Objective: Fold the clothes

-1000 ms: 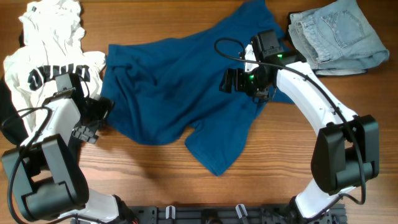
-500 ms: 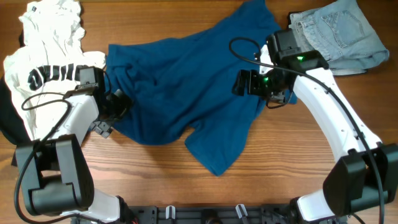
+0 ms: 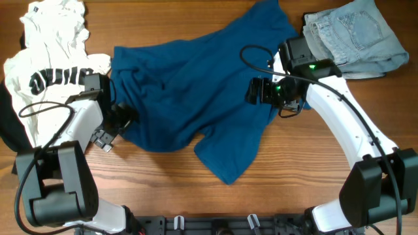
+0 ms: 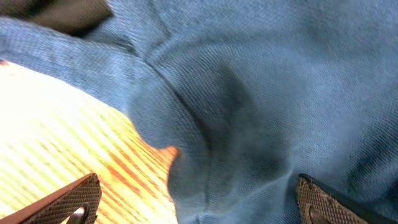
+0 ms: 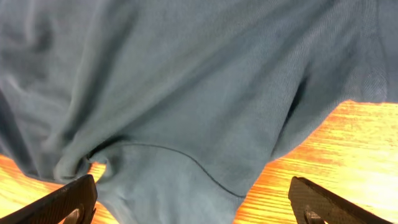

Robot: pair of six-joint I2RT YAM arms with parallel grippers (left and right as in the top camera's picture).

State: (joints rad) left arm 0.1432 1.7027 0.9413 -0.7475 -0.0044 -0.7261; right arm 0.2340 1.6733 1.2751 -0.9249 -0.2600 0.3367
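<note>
A large teal-blue shirt [image 3: 189, 85] lies spread and crumpled across the middle of the table. It fills the left wrist view [image 4: 261, 93] and the right wrist view [image 5: 186, 81]. My left gripper [image 3: 116, 121] is open at the shirt's lower left edge, with a fold of the cloth between its fingers [image 4: 196, 202]. My right gripper [image 3: 256, 90] is open over the shirt's right side, its fingers [image 5: 193, 202] spanning a hem. A white black-lettered tee [image 3: 52, 59] lies at the far left. Pale-blue jeans [image 3: 353, 36] lie at the back right. A black garment [image 3: 8, 127] shows at the left edge.
Bare wooden table [image 3: 287, 170] lies in front of the shirt. A black rail [image 3: 215, 225] runs along the front edge between the arm bases.
My left gripper moved right to the shirt's lower left edge. My right gripper moved a little to the right over the shirt.
</note>
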